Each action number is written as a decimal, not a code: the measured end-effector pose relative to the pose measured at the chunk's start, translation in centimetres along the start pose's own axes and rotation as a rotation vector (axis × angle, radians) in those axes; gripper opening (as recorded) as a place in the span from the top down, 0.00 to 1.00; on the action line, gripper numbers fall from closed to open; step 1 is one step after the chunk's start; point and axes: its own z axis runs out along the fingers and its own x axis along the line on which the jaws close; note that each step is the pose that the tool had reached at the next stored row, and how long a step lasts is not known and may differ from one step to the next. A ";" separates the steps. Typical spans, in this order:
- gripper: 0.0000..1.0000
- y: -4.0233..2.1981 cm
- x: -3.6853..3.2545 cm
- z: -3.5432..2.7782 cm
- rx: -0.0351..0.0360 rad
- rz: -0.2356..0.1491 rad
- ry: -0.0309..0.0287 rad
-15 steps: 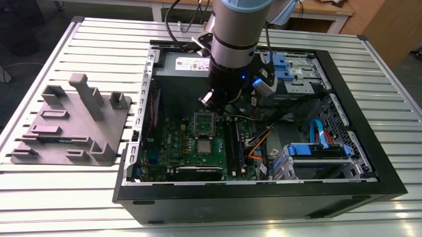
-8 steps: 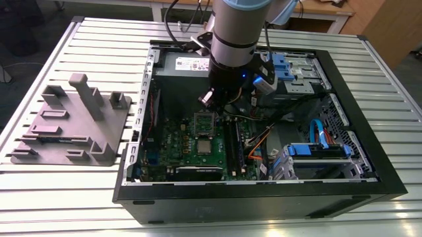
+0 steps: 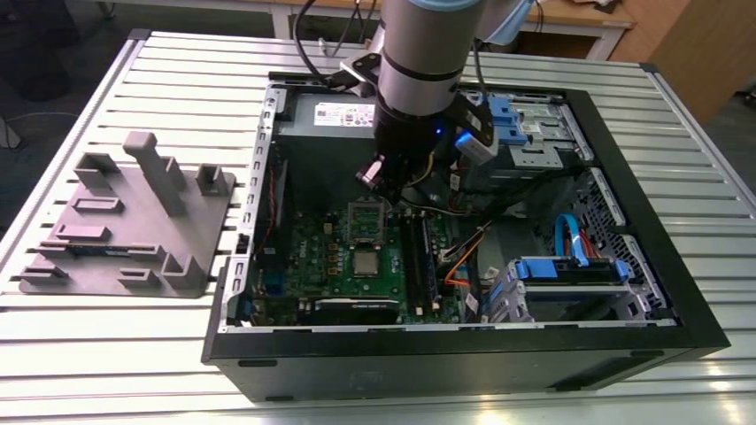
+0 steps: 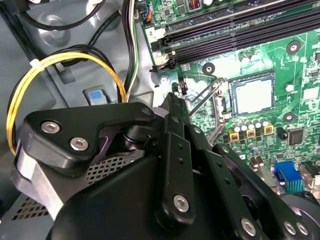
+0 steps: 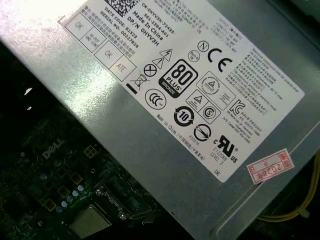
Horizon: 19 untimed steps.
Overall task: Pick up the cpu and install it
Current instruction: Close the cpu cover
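- cpu (image 4: 253, 95) lies flat in its socket (image 4: 232, 100) on the green motherboard (image 4: 295, 65), silvery top up.
- tool (image 4: 174, 97) hangs near it inside the computer case (image 3: 473, 354), closed on nothing.

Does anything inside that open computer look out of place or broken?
Nothing looks spilled or damaged. One thing stands out: the cpu appears to lie square in its socket on the green motherboard, but the metal bracket beside it stands tilted open rather than folded over the chip.
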 end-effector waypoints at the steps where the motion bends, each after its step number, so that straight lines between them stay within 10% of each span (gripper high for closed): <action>1: 0.90 0.02 0.02 -0.02 0.0000 -0.005 0.0003; 19: 0.90 0.19 0.16 -0.54 -0.0010 -0.077 0.0034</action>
